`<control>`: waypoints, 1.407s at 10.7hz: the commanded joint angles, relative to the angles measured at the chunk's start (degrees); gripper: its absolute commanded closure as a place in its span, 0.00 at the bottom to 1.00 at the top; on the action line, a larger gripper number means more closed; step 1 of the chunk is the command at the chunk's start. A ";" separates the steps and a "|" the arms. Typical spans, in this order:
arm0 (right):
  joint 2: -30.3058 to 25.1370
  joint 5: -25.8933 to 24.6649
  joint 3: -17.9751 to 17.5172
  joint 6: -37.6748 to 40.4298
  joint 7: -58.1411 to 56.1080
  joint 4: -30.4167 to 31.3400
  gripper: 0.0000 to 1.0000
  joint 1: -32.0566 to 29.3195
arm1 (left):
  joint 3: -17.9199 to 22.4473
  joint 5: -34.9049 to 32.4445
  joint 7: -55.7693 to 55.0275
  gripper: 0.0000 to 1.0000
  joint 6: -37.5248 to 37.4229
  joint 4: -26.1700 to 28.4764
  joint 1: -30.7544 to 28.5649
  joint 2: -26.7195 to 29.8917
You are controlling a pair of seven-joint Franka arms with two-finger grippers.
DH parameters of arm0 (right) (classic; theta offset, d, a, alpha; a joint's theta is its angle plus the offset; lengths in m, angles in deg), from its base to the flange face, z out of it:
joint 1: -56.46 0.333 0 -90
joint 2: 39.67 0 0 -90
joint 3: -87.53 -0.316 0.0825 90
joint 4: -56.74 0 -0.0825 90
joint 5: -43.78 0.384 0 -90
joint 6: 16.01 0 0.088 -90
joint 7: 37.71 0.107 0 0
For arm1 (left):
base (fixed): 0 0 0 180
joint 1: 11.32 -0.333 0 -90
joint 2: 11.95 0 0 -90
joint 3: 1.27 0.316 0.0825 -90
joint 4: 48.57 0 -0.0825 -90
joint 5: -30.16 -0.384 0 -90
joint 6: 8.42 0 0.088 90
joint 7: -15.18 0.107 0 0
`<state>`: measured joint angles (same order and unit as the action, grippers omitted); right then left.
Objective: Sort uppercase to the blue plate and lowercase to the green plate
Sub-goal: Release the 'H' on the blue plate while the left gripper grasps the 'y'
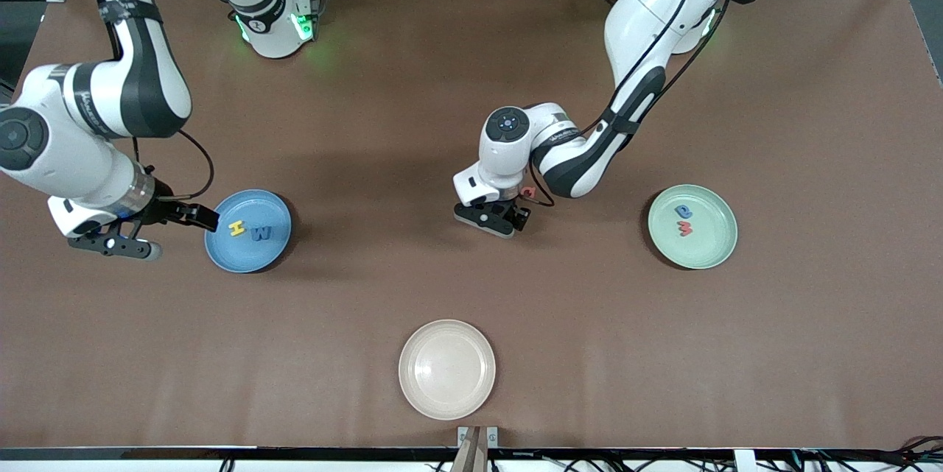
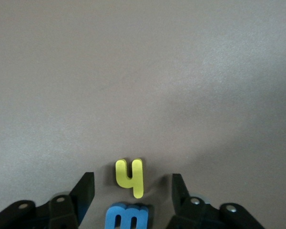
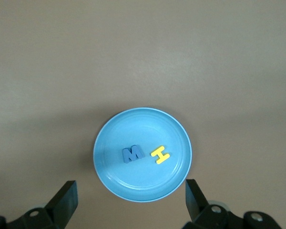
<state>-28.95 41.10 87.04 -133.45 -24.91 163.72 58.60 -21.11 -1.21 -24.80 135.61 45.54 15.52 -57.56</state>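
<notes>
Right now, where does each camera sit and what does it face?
Front view: high across the table from the robots, looking down; both arms, left hand, right hand.
Left wrist view: on that wrist, looking down at yellow h and blue m; own open fingers.
Right wrist view: on that wrist, over the blue plate; own open fingers.
Shared: front and right wrist show that plate.

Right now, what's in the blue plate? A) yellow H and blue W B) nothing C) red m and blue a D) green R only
A: the blue plate holds the yellow H beside the blue W, also seen from the right wrist.
</notes>
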 commanded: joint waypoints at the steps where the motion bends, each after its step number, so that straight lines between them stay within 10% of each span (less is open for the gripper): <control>1: -2.01 1.01 -0.03 2.46 -0.67 -1.41 0.00 0.93 | 0.42 -0.71 -0.98 0.28 0.20 -1.56 0.41 -1.24; 7: -3.33 4.25 -0.65 11.09 -0.41 -9.42 0.00 2.52 | 0.51 -0.80 -0.63 0.40 0.20 -1.65 0.50 -1.68; 15: -5.36 4.26 -0.65 11.09 -0.06 -10.04 0.00 2.60 | 0.77 -0.89 3.14 0.85 0.20 -1.65 0.15 -1.68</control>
<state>-33.63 44.15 86.53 -123.04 -24.87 153.70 61.44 -20.85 -1.21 -23.66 135.67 44.61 15.62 -58.65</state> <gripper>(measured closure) 0.000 0.700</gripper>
